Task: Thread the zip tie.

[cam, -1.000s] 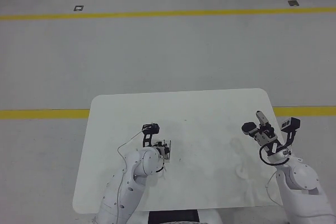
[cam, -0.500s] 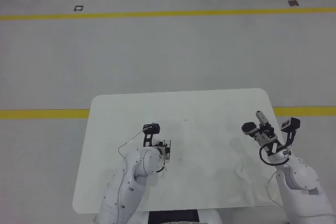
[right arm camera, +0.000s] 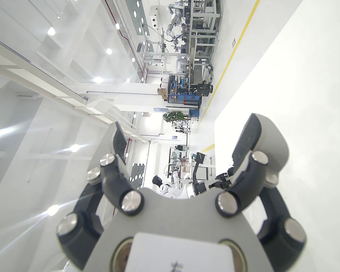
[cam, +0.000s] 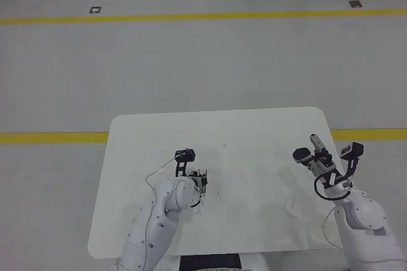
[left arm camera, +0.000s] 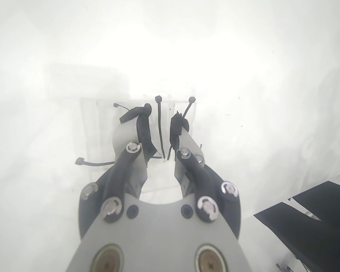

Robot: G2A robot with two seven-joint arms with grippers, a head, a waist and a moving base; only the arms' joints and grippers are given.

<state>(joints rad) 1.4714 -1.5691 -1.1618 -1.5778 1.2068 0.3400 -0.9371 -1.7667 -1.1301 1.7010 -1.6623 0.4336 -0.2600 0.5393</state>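
Note:
A black zip tie [left arm camera: 159, 131] stands upright in a clear holder [left arm camera: 90, 120], head up. My left gripper [left arm camera: 161, 114] is open, its two black-tipped fingers straddling this tie with a small gap on either side. A second tie [left arm camera: 190, 101] leans just beside one finger, and another tie [left arm camera: 95, 163] lies flat, sticking out sideways from the holder. In the top view the left gripper [cam: 198, 181] hangs over the holder at the table's near left. My right gripper [cam: 309, 150] is lifted above the table's right side, open and holding nothing, its fingers [right arm camera: 246, 140] pointing out at the room.
The white table [cam: 258, 135] has bare surface across its middle and far side. Its right edge runs just beside the right arm. A small dark speck [cam: 224, 144] lies toward the far middle.
The left arm has shifted slightly to the right over the holder. The right arm has kept still.

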